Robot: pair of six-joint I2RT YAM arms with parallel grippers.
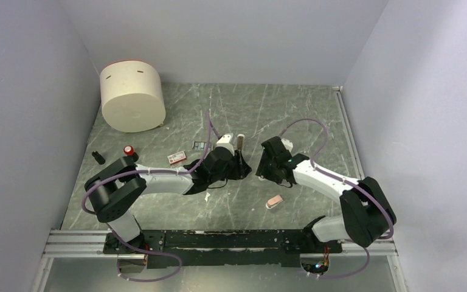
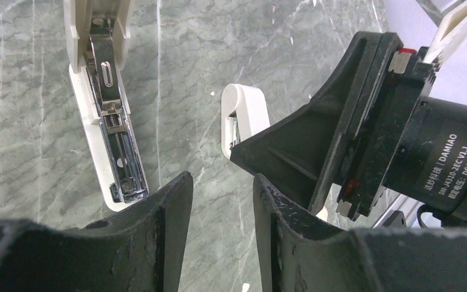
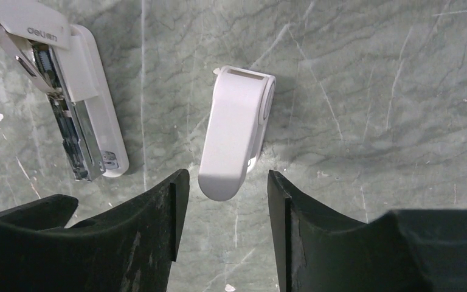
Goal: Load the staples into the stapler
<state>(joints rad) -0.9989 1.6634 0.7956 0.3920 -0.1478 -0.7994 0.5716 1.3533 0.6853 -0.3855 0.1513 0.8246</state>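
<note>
Now | stapler (image 2: 106,115) opened flat, long axis near-far | left claw (image 2: 222,182) parted, empty | right claw (image 3: 228,176) parted

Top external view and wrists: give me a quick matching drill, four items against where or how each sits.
1 slim white plastic stapler
2 short white stubby plastic piece
3 pink stubby plastic piece
4 small red-and-white cardboard box

A beside the left forearm
B hinged open, metal channel bare
C lowest in the top view, alone
D just ahead of the right claw

Pairs: 1-B, 2-D, 3-C, 4-A
</note>
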